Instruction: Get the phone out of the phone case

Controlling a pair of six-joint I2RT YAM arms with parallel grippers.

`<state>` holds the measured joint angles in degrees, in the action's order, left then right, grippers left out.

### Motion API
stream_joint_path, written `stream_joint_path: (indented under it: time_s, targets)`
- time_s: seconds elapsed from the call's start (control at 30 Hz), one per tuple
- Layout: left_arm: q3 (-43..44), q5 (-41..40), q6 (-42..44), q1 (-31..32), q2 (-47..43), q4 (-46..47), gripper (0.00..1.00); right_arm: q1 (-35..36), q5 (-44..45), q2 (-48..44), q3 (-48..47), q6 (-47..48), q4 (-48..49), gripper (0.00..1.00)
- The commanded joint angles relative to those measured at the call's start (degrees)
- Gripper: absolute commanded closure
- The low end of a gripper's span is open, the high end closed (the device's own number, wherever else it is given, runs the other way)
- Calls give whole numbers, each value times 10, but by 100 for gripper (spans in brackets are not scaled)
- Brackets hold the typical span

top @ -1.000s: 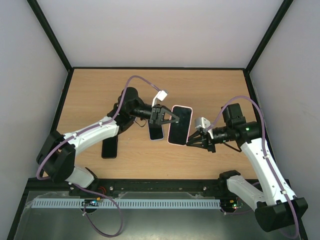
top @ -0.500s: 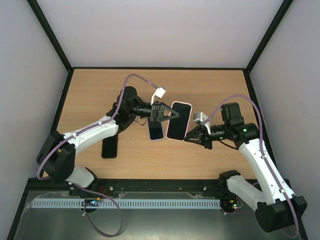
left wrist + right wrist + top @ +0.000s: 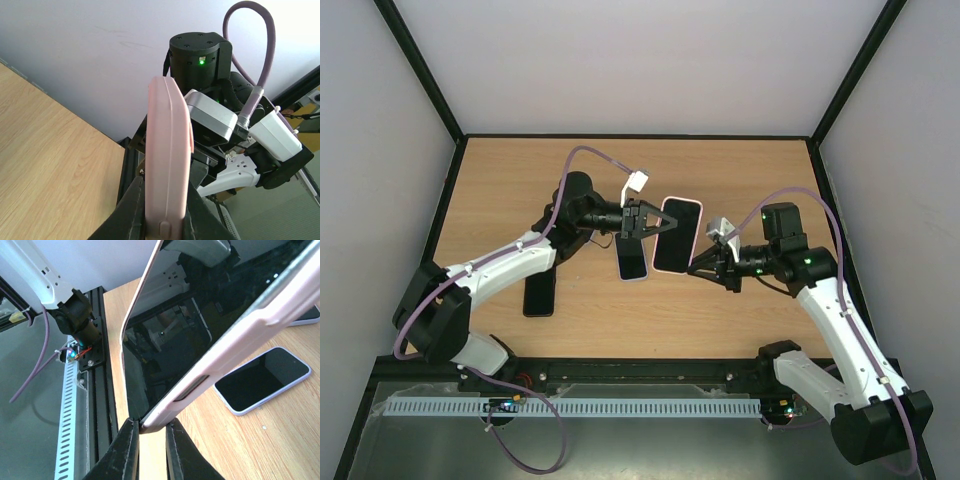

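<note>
A phone (image 3: 676,238) with a dark screen sits in a pink phone case (image 3: 696,212) and is held in the air over the middle of the table by both arms. My left gripper (image 3: 660,225) is shut on the case's left long edge. In the left wrist view the pink case edge (image 3: 167,150) stands upright, clamped between the black fingers (image 3: 131,210). My right gripper (image 3: 696,269) is shut on the case's near corner. In the right wrist view the pink case (image 3: 245,330) and the glossy screen (image 3: 175,340) run up and away from my right gripper (image 3: 151,432).
A second phone (image 3: 632,260) in a pale case lies screen up on the wooden table just left of the held one, also visible in the right wrist view (image 3: 262,377). A dark phone (image 3: 539,293) lies further left. The black base rail (image 3: 650,375) runs along the near edge.
The held phone has shifted slightly away from the bases. The right gripper moved with it, and so did the left gripper. Both grips are unchanged.
</note>
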<state>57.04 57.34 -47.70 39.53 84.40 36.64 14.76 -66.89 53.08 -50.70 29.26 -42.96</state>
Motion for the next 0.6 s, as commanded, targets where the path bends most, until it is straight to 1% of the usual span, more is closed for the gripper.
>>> stream_joint_path:
  time_s: [0.0, 0.1, 0.2, 0.27, 0.43, 0.57]
  targets:
    - [18, 155, -105, 58, -29, 72, 97, -9, 126, 21, 6, 42, 129, 87]
    - [18, 157, -118, 58, -26, 80, 97, -9, 144, 21, 13, 70, 134, 87]
    - [17, 155, -137, 59, -26, 90, 97, -8, 144, 23, 17, 117, 117, 86]
    - [15, 156, -143, 59, -25, 91, 97, -8, 150, 25, 17, 124, 119, 85]
    - [15, 156, -162, 61, -18, 98, 97, -9, 149, 22, 15, 179, 98, 84]
    - [12, 158, -195, 63, -5, 130, 97, -9, 155, 23, 16, 170, 110, 83]
